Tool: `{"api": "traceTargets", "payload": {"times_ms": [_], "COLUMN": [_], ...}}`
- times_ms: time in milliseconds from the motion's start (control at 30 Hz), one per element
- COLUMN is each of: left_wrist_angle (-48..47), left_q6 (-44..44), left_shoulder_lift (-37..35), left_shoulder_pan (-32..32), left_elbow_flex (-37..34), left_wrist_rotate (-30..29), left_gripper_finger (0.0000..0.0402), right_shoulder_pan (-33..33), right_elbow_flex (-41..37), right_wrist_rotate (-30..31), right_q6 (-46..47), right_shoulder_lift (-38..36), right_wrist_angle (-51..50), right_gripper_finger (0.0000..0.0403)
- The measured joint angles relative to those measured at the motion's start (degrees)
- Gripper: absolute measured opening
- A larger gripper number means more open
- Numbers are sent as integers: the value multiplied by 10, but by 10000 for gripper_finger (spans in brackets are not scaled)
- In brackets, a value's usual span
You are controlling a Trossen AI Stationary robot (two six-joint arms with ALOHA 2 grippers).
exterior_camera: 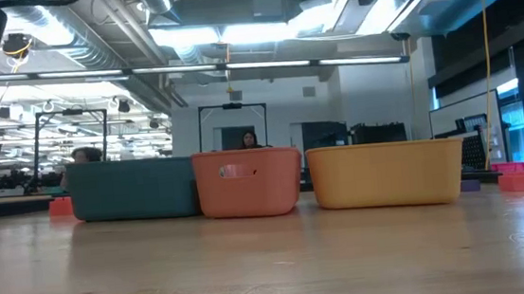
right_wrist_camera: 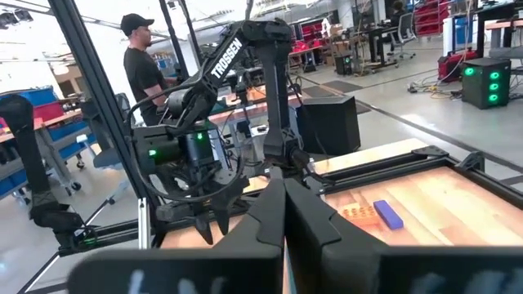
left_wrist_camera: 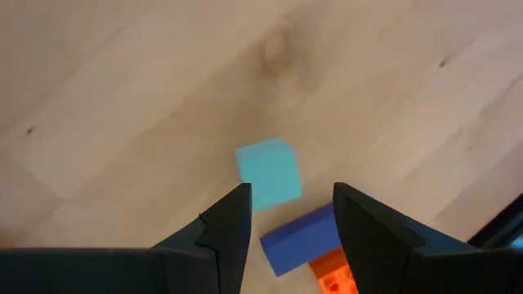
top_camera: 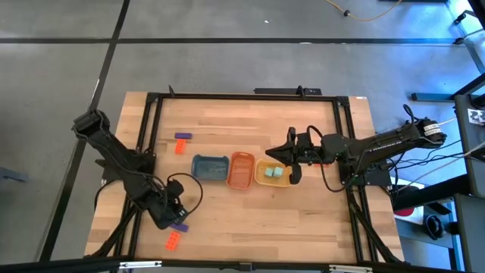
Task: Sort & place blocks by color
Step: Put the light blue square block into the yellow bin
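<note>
Pale wooden planking of the table [top_camera: 250,208] carries three trays in a row at its middle, a blue tray [top_camera: 210,167], an orange tray [top_camera: 241,170] and a yellow tray [top_camera: 273,174], touching or nearly so; the yellow one already holds two mint green blocks [top_camera: 274,174], while the other two look empty from above; the left gripper [left_wrist_camera: 284,233] hangs low over the near left corner of the table with its fingers spread part way and nothing between them; just ahead of its fingertips in the left wrist view lies a mint green block [left_wrist_camera: 268,172], and between and below the fingers a purple block [left_wrist_camera: 301,241] with an orange-red block [left_wrist_camera: 333,275] touching its end; in the high view the purple block shows beside the gripper and the orange-red one [top_camera: 173,241] nearer the table's edge; another purple block [top_camera: 183,136] and orange-red block [top_camera: 179,148] lie well apart from these, at the far left beyond the blue tray; the right gripper [right_wrist_camera: 283,214] is closed and empty, waiting above the yellow tray; the step in hand seems to be the approach to a pick in this cluster; the next move calls for settling on one block, probably the mint one, centring the fingers on it, descending without nudging its neighbours, closing, then carrying it to the yellow tray.
</note>
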Motion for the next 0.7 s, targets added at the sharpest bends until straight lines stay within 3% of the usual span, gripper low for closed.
{"api": "traceTargets", "payload": {"times_ms": [700], "left_wrist_angle": [2], "left_q6": [-18], "left_shoulder_lift": [68], "left_shoulder_pan": [26], "left_elbow_flex": [0], "left_wrist_rotate": [32], "left_gripper_finger": [165], "right_shoulder_pan": [0], "right_elbow_flex": [0], "right_wrist_rotate": [-15], "right_q6": [2], "right_shoulder_lift": [0], "right_wrist_angle": [-5], "right_gripper_finger": [5]}}
